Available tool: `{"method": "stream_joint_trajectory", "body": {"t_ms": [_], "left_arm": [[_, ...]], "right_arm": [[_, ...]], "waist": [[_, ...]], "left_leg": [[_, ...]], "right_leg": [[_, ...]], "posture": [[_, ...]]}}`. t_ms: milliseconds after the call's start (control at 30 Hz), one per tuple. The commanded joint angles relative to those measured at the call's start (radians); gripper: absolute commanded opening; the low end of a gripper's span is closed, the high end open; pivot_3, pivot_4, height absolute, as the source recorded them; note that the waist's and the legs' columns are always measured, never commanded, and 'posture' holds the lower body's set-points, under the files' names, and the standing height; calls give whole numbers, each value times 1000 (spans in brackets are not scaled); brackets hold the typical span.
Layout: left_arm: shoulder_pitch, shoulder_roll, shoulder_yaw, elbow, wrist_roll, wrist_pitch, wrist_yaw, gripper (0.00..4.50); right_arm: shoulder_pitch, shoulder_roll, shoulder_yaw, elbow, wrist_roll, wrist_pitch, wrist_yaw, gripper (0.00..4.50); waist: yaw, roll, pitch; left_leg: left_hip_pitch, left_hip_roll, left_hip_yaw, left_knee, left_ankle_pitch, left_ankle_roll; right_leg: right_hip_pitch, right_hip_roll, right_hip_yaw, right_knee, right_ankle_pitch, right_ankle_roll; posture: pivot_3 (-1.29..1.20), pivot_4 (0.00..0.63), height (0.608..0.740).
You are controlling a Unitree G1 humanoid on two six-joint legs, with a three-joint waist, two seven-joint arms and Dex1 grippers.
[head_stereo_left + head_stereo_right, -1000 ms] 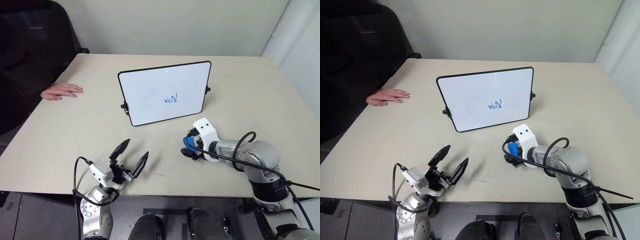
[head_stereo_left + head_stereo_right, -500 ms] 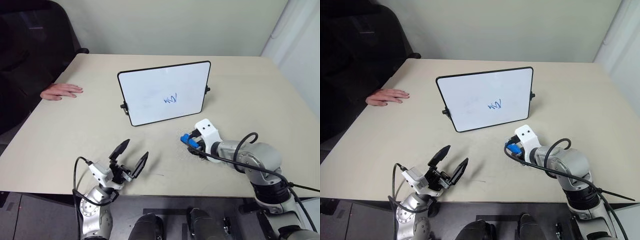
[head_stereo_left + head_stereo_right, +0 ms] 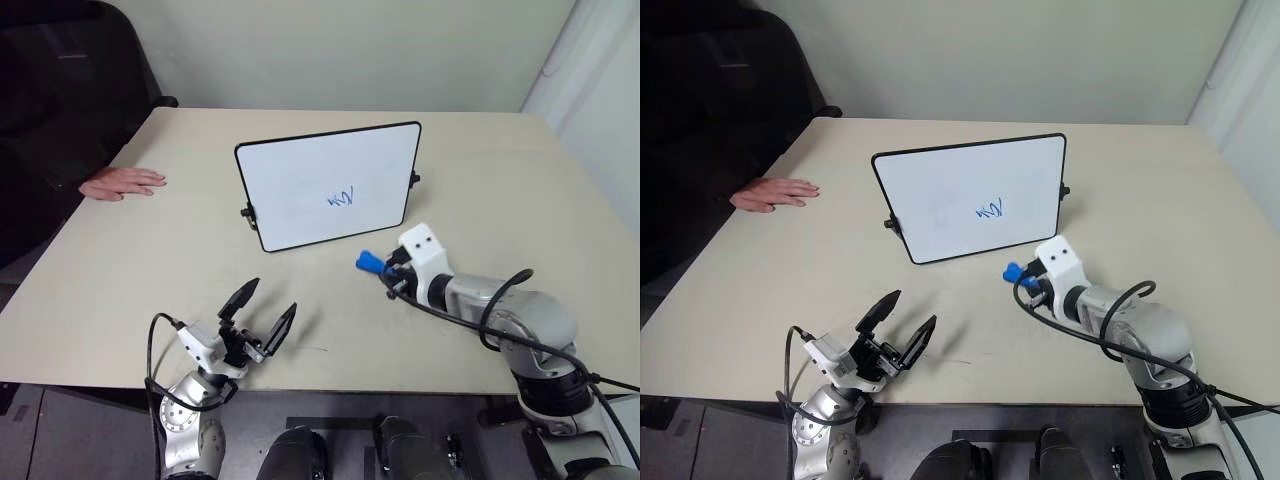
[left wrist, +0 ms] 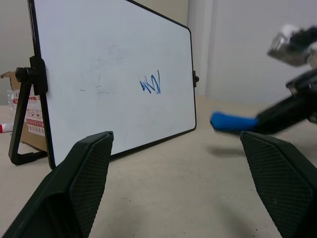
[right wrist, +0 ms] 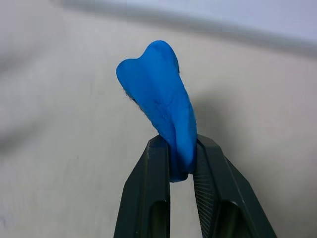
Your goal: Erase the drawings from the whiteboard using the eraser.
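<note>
your right gripper jaws pinch the eraser by its end above the tabletop, near the whiteboard, left gripper jaws spread; pressing on the drawings could twist it loose or tip the board.

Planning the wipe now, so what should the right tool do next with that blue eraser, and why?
Probably carry the small blue oblong eraser forward to the blue zigzag scribble on the upright black-framed whiteboard. The right tool is shut on the eraser, lifted off the table, just short of the board.
</note>
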Motion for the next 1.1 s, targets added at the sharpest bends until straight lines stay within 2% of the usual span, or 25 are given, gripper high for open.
{"method": "stream_joint_trajectory", "body": {"t_ms": [33, 367, 600, 1100], "left_arm": [[-6, -4, 1, 54, -1, 7, 1, 4500], [-18, -3, 3, 64, 3, 2, 2, 4500], [-15, -3, 3, 60, 3, 0, 6, 4500], [-10, 0, 7, 52, 2, 0, 8, 4500]], "right_arm": [[-72, 58, -53, 4, -13, -100, -17, 331], [-271, 209, 10, 370, -200, -275, -120, 331], [-369, 261, 15, 591, -303, -342, -173, 331], [-334, 268, 119, 592, -361, -246, -91, 331]], "waist": [[-1, 1, 0], [0, 2, 0], [3, 3, 0], [-3, 3, 0]], "left_leg": [[0, 0, 0, 0, 1, 0], [-1, 0, -1, -1, 3, -2], [-4, 0, 0, -4, 4, -3], [-4, 0, 0, -4, 3, -7]], "right_leg": [[0, 0, 0, 0, 0, 0], [-3, 0, -1, 1, 3, -3], [-6, 0, -1, 2, 5, -7], [-7, 0, -1, 1, 5, -7]], "posture": [[0, 150, 739], [0, 150, 739], [0, 150, 739], [0, 150, 739]]}}
